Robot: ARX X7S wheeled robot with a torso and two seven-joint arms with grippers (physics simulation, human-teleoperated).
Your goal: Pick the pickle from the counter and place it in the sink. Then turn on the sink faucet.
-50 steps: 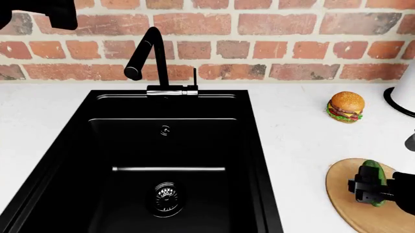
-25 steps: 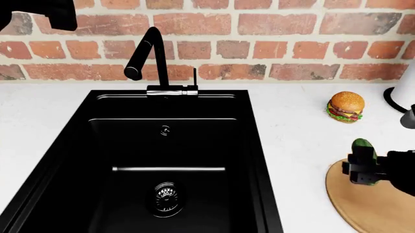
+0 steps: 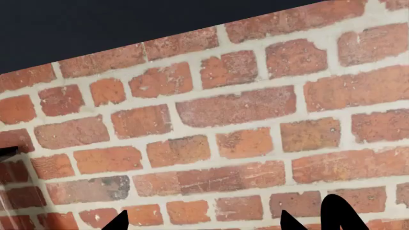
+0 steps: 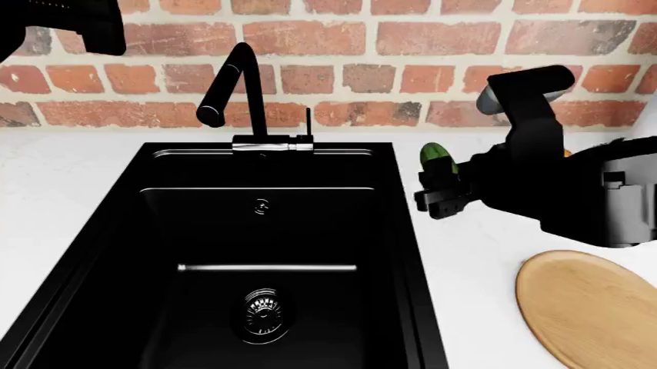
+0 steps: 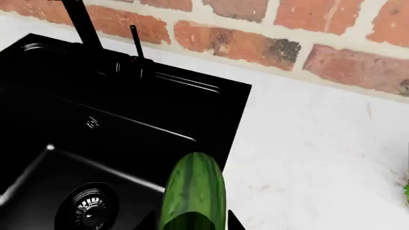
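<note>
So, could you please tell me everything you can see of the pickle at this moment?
The pickle is a small dark-green oblong with a smooth, glossy, faintly streaked skin and a rounded end. It is held in the right pincer, lifted off the counter, with its free end sticking up out of the pincer in the head view. It hangs just beside the right edge of the sink, over the white counter rather than the basin. In the right wrist view its tip points towards the back wall. Only the pincer touches it.
</note>
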